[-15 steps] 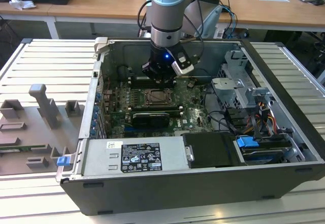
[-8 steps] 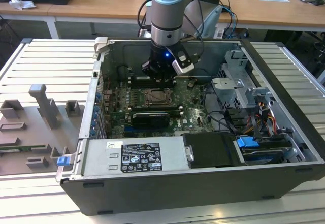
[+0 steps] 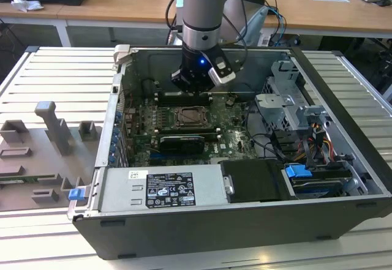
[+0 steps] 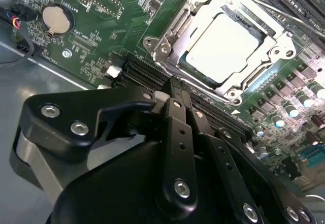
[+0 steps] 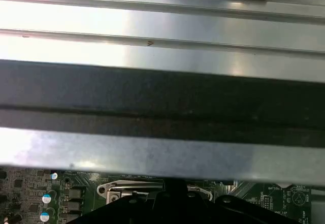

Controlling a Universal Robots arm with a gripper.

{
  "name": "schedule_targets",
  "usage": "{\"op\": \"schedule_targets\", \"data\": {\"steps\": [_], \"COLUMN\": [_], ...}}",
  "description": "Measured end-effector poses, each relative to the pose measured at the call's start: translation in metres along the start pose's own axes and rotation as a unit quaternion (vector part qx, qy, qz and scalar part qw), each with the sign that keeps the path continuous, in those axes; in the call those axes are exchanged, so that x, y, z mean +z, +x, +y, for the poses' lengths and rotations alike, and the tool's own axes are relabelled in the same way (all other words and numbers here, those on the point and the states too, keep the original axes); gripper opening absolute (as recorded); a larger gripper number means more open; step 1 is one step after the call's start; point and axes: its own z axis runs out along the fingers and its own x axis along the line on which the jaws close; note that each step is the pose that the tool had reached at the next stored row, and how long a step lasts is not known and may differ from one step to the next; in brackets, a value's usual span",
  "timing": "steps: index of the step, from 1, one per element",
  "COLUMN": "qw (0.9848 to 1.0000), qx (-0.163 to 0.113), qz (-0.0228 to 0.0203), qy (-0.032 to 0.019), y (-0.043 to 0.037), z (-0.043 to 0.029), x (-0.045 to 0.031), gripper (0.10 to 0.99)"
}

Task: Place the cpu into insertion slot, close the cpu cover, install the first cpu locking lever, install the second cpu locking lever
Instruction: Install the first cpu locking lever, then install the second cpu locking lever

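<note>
In the second wrist view the black pincer point(image 4: 175, 89) fills the near foreground, its linked fingers point(image 4: 177, 148) drawn together to a narrow tip with nothing between them, and that tip hangs just short of the near edge of the insertion slot point(image 4: 167, 43). Beyond it the pale square cpu point(image 4: 221, 43) lies flat in the socket, framed by the silver cpu cover point(image 4: 277, 43), which sits down around the chip with the chip showing through its window. A thin metal locking lever point(image 4: 284, 16) runs along the far side of the socket; whether it is latched cannot be told. A round coin battery point(image 4: 55, 19) sits on the green motherboard point(image 4: 117, 10) well apart from the socket. In the exterior view the open computer case point(image 3: 202, 233) lies on the slatted table point(image 3: 55, 80), with the grey power supply point(image 3: 162, 187) at the near wall, a black graphics card point(image 3: 182, 142) behind it, then the socket, and behind that the arm point(image 3: 205, 7) coming straight down from above, wrist vertical and a blue light on it, the pincer low over the board at the far edge of the socket. Grey fixture blocks point(image 3: 49, 135) stand on the table at the exterior view's left.
</note>
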Motion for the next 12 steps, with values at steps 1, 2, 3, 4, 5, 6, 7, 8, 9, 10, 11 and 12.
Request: {"op": "schedule_targets", "data": {"steps": [1,2,3,4,5,6,7,8,9,10,11,12], "qw": [1.0,1.0,1.0,1.0,1.0,1.0,1.0,1.0,1.0,1.0,1.0,1.0], "qx": [0.0,0.0,0.0,0.0,0.0,0.0,0.0,0.0,0.0,0.0,0.0,0.0], "qz": [0.0,0.0,0.0,0.0,-0.0001,0.0,0.0,0.0,0.0,0.0,0.0,0.0], "qy": [0.0,0.0,0.0,0.0,-0.0001,0.0,0.0,0.0,0.0,0.0,0.0,0.0], "y": [0.0,0.0,-0.0001,-0.0001,-0.0001,-0.0001,-0.0002,-0.0001,-0.0002,-0.0002,-0.0001,-0.0001], "z": [-0.0004,-0.0008,-0.0012,-0.0015,-0.0017,-0.002,-0.0022,-0.0024,-0.0025,-0.0026,-0.0028,-0.0033], "x": [0.0,-0.0001,-0.0001,-0.0001,-0.0001,-0.0002,-0.0002,-0.0002,-0.0002,-0.0002,-0.0002,-0.0003], "gripper": [0.106,0.106,0.106,0.106,0.106,0.106,0.106,0.106,0.106,0.106,0.106,0.106]}}
